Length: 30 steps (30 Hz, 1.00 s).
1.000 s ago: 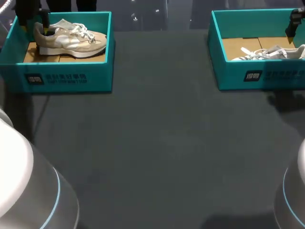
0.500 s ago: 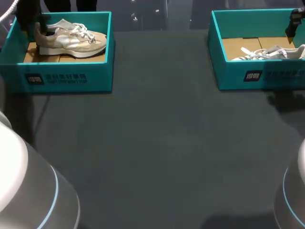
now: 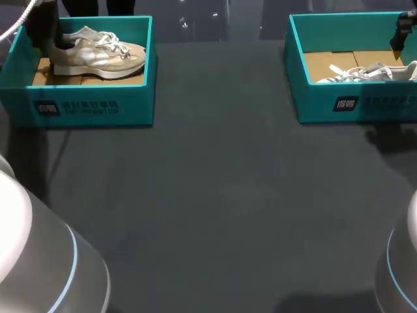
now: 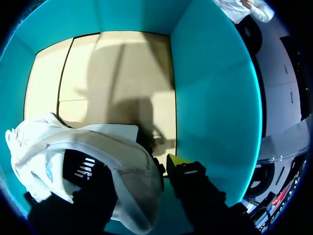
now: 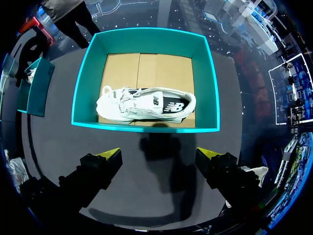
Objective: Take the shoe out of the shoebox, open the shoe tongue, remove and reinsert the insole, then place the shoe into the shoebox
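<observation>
**A:** What moved in the last 1 second?

**B:** Only the left arm. The left gripper (image 3: 47,36) has gone down into the left shoebox (image 3: 91,104), at the heel end of the shoe (image 3: 98,55). The shoe has hardly shifted. It lies on its sole on the cardboard floor, toe pointing right.

**A:** Does it have hold?

**B:** In the wrist view, the 2 fingers are closing on the heel. 1 is down inside the collar with its tip hidden, and the other is against the outside. I judge that not yet a grip.

**A:** And the right side?

**B:** No change. The right gripper (image 5: 159,156) hangs high by the right shoebox (image 3: 352,104), spread wide and holding nothing. The white shoe (image 5: 146,104) lies inside, untouched.

**A:** So where are we?

**B:** Step 1. The heel is between the fingers, but nothing is lifted yet.
</observation>
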{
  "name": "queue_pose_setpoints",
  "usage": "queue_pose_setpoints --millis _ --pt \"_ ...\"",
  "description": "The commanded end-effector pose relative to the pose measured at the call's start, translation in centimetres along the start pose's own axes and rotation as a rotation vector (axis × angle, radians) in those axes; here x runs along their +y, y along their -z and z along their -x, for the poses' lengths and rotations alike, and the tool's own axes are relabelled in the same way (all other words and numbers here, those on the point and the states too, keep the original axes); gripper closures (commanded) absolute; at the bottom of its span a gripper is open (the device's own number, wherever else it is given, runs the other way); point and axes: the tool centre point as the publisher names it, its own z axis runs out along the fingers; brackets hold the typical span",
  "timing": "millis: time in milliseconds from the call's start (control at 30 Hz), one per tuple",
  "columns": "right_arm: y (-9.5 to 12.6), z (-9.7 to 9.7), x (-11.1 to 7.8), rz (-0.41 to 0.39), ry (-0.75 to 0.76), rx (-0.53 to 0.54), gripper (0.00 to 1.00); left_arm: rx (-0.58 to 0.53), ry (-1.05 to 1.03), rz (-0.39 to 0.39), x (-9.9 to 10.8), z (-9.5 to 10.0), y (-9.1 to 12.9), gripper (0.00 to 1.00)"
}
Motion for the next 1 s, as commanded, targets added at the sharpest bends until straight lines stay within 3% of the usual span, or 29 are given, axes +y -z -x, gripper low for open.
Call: queue_pose_setpoints --millis 33,100,133,600,1000 --pt "0.0 0.0 -0.1 0.002 0.000 -0.001 0.00 0.005 0.003 -0.009 0.6 -0.1 -0.5 0.73" --pt "0.0 0.0 -0.1 0.002 0.000 -0.001 0.00 0.006 0.003 -0.011 0.6 -0.2 -0.5 0.99" --pt "0.0 0.0 -0.1 0.002 0.000 -0.001 0.00 0.008 0.002 -0.012 0.7 -0.3 -0.6 1.00" --pt "0.0 0.0 -0.1 0.002 0.000 -0.001 0.00 -0.018 0.006 -0.035 0.8 -2.0 1.4 1.00" --pt "0.0 0.0 -0.1 0.002 0.000 -0.001 0.00 -0.044 0.075 -0.014 0.2 -2.5 6.9 1.00"
